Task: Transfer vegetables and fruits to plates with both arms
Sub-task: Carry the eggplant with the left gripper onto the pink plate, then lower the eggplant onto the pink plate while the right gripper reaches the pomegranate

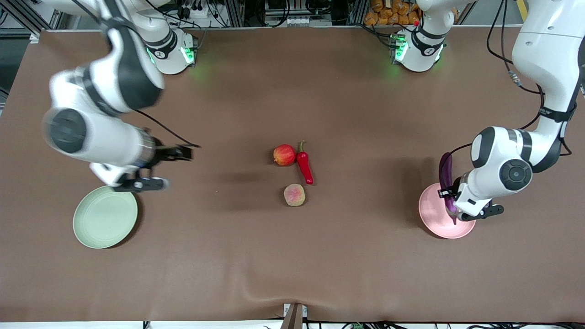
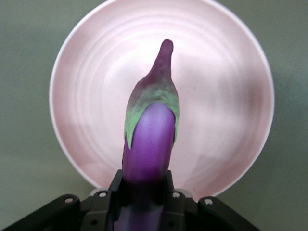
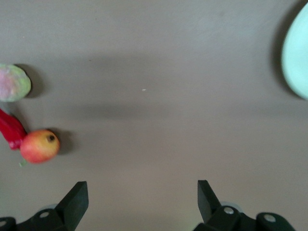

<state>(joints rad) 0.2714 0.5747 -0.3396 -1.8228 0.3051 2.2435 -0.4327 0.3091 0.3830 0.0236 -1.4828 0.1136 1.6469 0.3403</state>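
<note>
The left gripper clamps the eggplant over the pink plate, hiding part of its middle. The right gripper, jaws apart, hangs over brown table; apple, chili and peach lie mid-table, the green plate bare.

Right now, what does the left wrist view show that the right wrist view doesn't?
Only the left wrist view: the left gripper shut on the eggplant, held over the pink plate.

Only the right wrist view: the right gripper open over bare table, with the apple, chili, peach and an edge of the green plate.

Shared: only the brown table.
</note>
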